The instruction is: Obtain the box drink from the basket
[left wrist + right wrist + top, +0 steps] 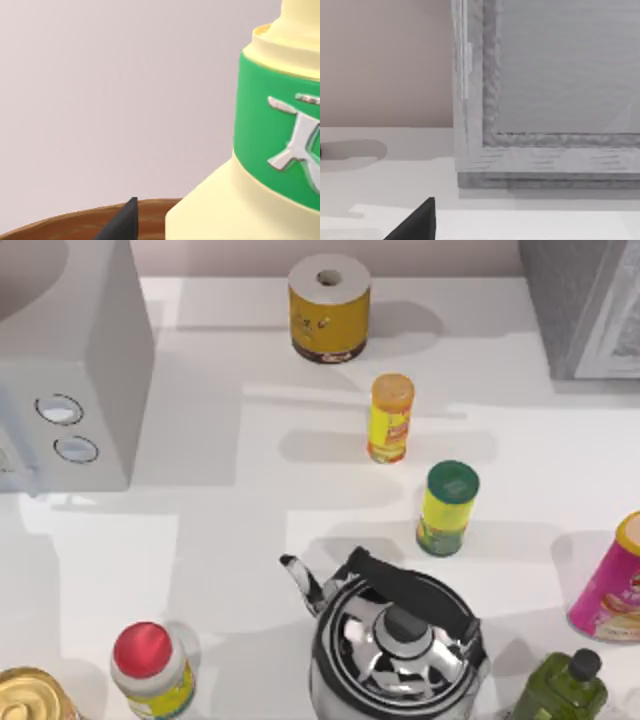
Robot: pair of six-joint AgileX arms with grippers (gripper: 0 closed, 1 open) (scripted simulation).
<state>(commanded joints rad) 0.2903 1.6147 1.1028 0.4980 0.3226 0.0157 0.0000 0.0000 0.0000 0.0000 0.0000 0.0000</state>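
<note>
The left tool (122, 222) hangs beside the box drink (260, 150) above the basket (75, 220); grip unclear; lifting remains.

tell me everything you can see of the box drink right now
In the left wrist view the box drink is very close to the camera: a pale yellow, smooth-looking carton with a sloping shoulder, a bright green band bearing a silvery-white mark, and a stepped, lighter neck above. It stands upright. A brown curved rim, apparently the basket, runs beside its base. A dark fingertip of the left gripper sits near it, apart from it.
</note>
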